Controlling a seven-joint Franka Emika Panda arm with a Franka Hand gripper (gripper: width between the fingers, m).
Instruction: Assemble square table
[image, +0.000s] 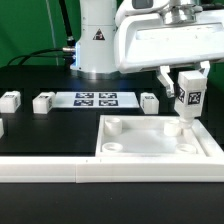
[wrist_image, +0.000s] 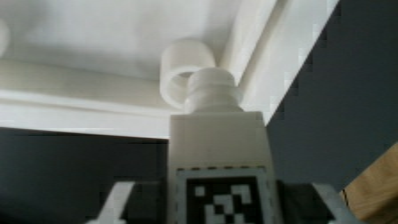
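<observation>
Leg block (wrist_image: 217, 150), white plastic, tagged: hanging at a tabletop corner socket for fitting.

End effector (wrist_image: 217, 203) is clamping the squared leg block by two opposite sides, its narrow rounded tip pointing at a raised round socket (wrist_image: 182, 62); whether the tip is touching cannot be told. Judged step: inserting a leg, as no socket in view is carrying one yet. The next move is calling for centring the tip on the hole, lowering straight, then seating it. Tabletop (image: 150, 138), smooth matte white with a raised rim, is lying on the black desk (image: 50, 128) against the border rail (image: 40, 168). Loose leg blocks (image: 43, 101) are lying near the marker board (image: 95, 99).
</observation>
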